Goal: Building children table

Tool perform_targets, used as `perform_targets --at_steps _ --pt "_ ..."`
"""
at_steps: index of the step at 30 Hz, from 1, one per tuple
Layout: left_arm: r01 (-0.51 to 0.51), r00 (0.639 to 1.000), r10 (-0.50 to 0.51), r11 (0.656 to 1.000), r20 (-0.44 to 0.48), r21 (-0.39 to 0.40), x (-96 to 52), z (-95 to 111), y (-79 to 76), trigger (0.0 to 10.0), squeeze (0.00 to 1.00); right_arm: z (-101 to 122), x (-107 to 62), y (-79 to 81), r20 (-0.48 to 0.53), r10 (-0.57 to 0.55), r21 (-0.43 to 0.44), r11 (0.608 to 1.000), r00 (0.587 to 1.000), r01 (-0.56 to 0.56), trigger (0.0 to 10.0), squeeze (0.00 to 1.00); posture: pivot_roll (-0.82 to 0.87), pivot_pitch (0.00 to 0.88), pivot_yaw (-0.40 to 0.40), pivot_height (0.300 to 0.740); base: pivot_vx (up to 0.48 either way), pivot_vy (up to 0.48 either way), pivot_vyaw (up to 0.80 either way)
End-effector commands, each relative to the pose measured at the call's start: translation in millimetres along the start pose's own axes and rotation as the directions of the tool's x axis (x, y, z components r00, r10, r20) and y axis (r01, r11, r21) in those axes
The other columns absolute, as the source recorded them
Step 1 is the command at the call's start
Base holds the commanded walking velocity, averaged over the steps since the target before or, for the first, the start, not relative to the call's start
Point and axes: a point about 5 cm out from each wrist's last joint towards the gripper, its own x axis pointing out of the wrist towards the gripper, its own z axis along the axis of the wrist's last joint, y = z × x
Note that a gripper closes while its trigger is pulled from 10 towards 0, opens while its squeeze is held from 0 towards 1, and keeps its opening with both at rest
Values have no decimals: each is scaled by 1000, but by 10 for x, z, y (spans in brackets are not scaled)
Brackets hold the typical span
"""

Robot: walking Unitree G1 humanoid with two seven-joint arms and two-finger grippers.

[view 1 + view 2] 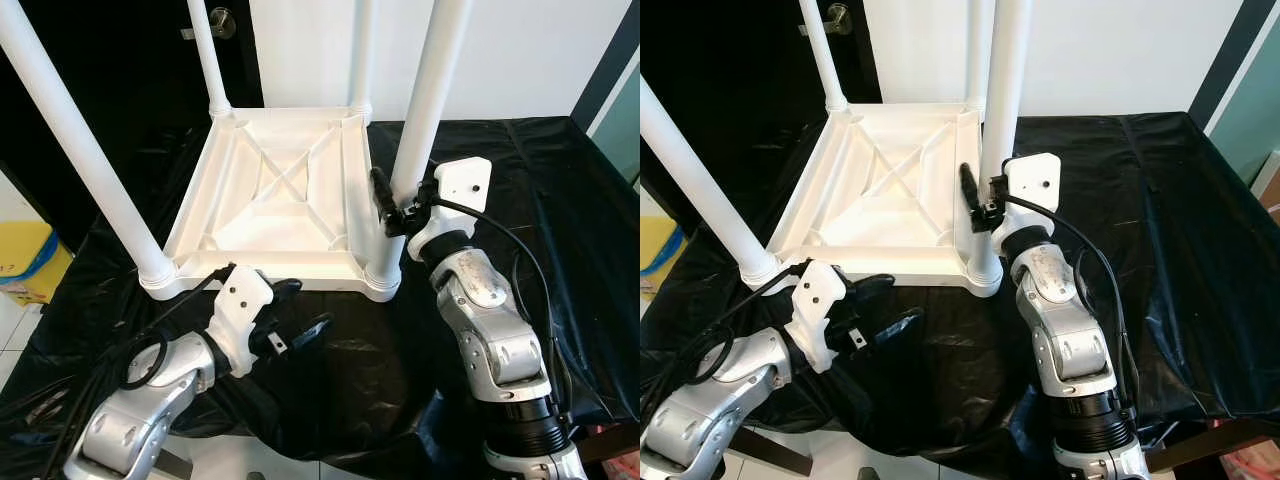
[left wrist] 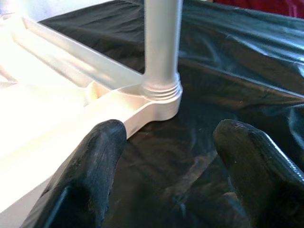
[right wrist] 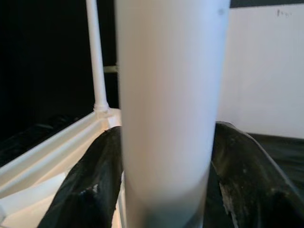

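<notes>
A white children's table (image 1: 270,190) lies upside down on a black sheet, its four legs pointing up. My right gripper (image 1: 400,190) is shut on the near-right leg (image 1: 430,90) a little above its socket; in the right wrist view both black fingers (image 3: 90,185) press on that leg (image 3: 171,95). My left gripper (image 1: 303,308) hovers open just in front of the tabletop's near edge, holding nothing. In the left wrist view its two fingers (image 2: 99,161) stand wide apart, facing the near-right leg socket (image 2: 161,92).
The black sheet (image 1: 520,190) covers the whole work surface, with room to the right of the table. A yellow bin (image 1: 25,255) stands on the floor at the left. A dark door with a metal handle (image 1: 222,22) is behind, next to a white wall.
</notes>
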Motion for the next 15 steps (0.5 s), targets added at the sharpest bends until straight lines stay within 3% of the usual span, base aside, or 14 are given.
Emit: perform_targets --at_steps 1,2,3,4,11,14,15 --pt "19 998 -19 1000 -53 -1 -31 -76 35 10000 0 3 20 -22 -11 -21 0 1000 1000 21 6510 0 -16 40 -7 740 0 0 0" --pt "-31 996 30 999 -90 -8 -41 -130 100 10000 0 4 28 -28 -15 -29 7 1000 999 29 0 0 -14 41 -7 740 0 0 0" --pt "-82 990 80 997 -119 -10 -58 -173 166 10000 0 3 37 -36 -22 -40 18 999 999 41 9725 0 -12 40 -9 740 0 0 0" --pt "-293 937 261 949 -232 -113 -224 -318 380 10000 0 -18 92 -45 -83 -93 231 967 992 110 10000 0 5 39 -17 740 0 0 0" --pt "-241 932 193 962 -305 -128 -276 -390 261 10000 0 -25 90 -77 -107 -116 295 945 988 142 10000 0 11 37 -20 740 0 0 0" --pt "-272 903 202 952 -379 -142 -321 -499 250 10000 0 -53 76 -127 -133 -140 361 915 981 179 10000 0 17 36 -23 740 0 0 0" --pt "-312 875 225 939 -430 -143 -361 -562 272 10000 0 -68 62 -157 -147 -153 418 886 977 202 10000 0 18 36 -23 740 0 0 0"
